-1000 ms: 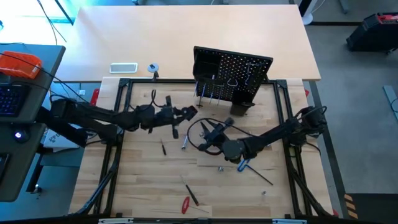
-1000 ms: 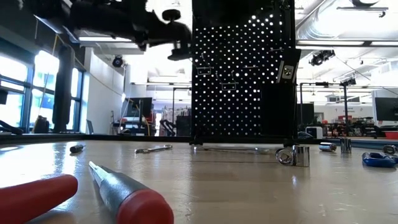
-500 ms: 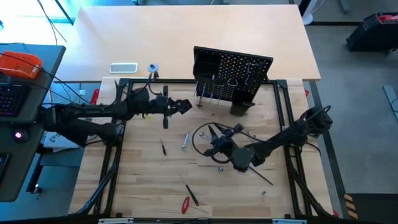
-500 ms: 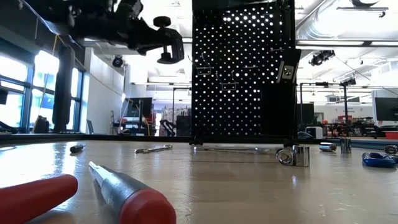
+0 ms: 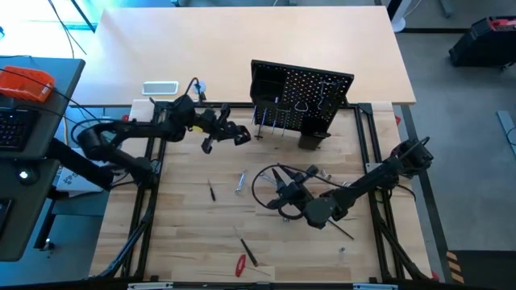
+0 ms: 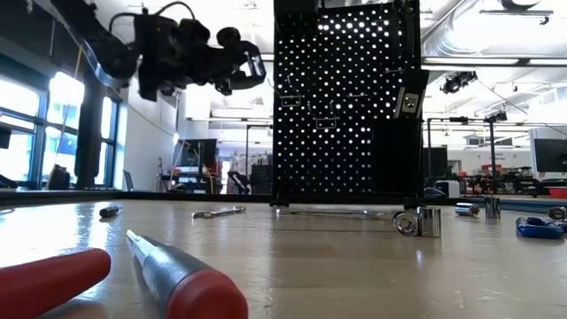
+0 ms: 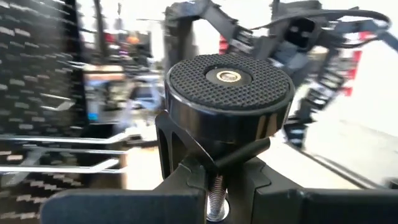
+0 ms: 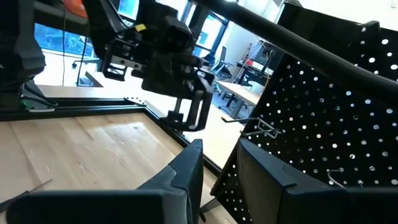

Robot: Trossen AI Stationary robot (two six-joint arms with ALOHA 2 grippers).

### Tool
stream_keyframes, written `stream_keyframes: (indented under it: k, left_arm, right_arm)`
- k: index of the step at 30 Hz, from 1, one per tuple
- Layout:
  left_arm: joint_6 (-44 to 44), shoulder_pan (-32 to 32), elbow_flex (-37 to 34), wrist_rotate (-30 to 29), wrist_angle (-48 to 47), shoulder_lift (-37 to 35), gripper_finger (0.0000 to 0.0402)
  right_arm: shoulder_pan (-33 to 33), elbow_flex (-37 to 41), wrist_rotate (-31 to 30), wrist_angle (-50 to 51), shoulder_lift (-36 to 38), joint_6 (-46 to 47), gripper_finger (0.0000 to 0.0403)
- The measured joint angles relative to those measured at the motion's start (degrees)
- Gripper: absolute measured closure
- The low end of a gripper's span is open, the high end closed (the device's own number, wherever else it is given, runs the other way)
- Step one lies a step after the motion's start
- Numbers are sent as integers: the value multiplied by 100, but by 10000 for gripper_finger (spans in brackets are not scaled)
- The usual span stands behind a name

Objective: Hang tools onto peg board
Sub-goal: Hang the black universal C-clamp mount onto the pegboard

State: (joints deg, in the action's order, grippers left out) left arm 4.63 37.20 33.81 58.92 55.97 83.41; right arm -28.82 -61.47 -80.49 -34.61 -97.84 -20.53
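The peg board (image 5: 302,95) stands upright at the table's far edge, with wire hooks and a few tools hanging on it; it also shows in the low view (image 6: 345,106). My left gripper (image 5: 216,129) is in the air just left of the peg board, shut on a black clamp (image 6: 244,64) that has a knurled round head (image 7: 230,78). My right gripper (image 5: 279,190) hovers over the middle of the table in front of the peg board. Its fingers (image 8: 186,171) stand apart and nothing shows between them. My left gripper pinches the clamp's black frame (image 7: 186,168) between its two fingers, beside the threaded screw (image 7: 214,196). The fingers come level from the table's left and point toward the peg board. The clamp is lifted clear of the table, and its knurled head sticks out past the fingers.
Loose tools lie on the wooden table: a silver wrench (image 5: 240,183), a small dark bit (image 5: 212,191) and red-handled screwdrivers (image 5: 240,264) near the front edge. Metal sockets (image 6: 421,221) and a blue-handled tool (image 6: 540,228) lie to the right. A black bin (image 5: 313,138) sits at the peg board's foot.
My left gripper has carried the clamp toward the table's far edge and swung round to point at the peg board; the clamp stays lifted clear. My right gripper has drifted a little toward the near edge.
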Motion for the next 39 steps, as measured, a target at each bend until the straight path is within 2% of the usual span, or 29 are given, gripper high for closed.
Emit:
stream_keyframes:
  k: [6, 19, 30, 39]
  left_arm:
    - [8, 9, 498, 953, 128, 511, 382]
    - [439, 434, 1698, 2083, 100, 1457, 382]
    - [235, 741, 1743, 2357, 83, 1618, 382]
    - [352, 768, 2150, 2554, 29, 1821, 382]
  right_arm:
    - [25, 0, 0, 11, -2, -51, 311]
    - [31, 0, -2, 13, -2, -102, 311]
    - [76, 0, -56, 81, -4, -206, 311]
    - [188, 0, -50, 81, -4, -184, 311]
